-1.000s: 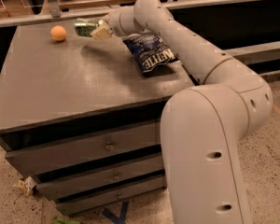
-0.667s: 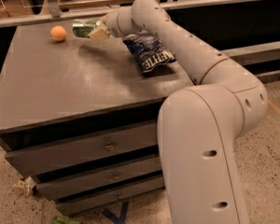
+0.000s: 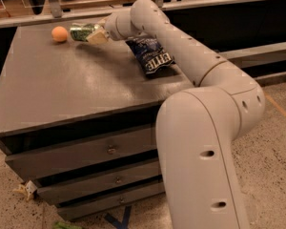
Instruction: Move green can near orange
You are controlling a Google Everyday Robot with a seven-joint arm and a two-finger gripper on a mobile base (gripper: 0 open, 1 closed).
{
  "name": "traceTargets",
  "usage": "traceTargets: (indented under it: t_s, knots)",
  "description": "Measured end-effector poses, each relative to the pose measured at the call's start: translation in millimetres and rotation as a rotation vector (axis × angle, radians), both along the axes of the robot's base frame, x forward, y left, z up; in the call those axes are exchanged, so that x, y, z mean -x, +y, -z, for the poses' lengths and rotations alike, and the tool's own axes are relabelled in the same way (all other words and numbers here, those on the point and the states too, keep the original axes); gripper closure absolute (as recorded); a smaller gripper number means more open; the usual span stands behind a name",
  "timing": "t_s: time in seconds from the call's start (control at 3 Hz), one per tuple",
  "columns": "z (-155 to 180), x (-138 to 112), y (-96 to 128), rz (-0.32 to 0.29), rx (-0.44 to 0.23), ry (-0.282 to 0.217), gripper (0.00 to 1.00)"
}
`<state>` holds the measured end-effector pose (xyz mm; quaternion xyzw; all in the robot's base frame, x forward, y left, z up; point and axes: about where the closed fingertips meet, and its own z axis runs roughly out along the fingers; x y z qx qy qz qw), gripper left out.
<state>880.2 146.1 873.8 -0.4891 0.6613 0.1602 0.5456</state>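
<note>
The green can lies on its side at the far left of the grey cabinet top, held in my gripper. The gripper is shut on the can, with pale fingers around its right end. The orange sits just left of the can, a small gap between them. My pale arm reaches from the lower right across the top to the far left.
A dark blue chip bag lies on the top under my forearm, right of the can. The cabinet has several drawers below. A rail and shelf run behind the far edge. Scraps lie on the speckled floor at lower left.
My gripper has carried the green can to the left, closing the gap to the orange. The orange and chip bag have not moved.
</note>
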Motion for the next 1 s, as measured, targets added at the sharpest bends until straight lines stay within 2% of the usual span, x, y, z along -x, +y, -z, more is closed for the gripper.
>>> traceTargets:
  t_s: [0.33,0.67,1.0]
  knots:
    - [4.7,0.5,2.3,-0.005,0.0,0.011,1.0]
    - [9.5,1.0,3.3,-0.005,-0.016,0.029,0.83]
    - [10.2,0.9,3.2,-0.004,-0.031,0.037,0.6]
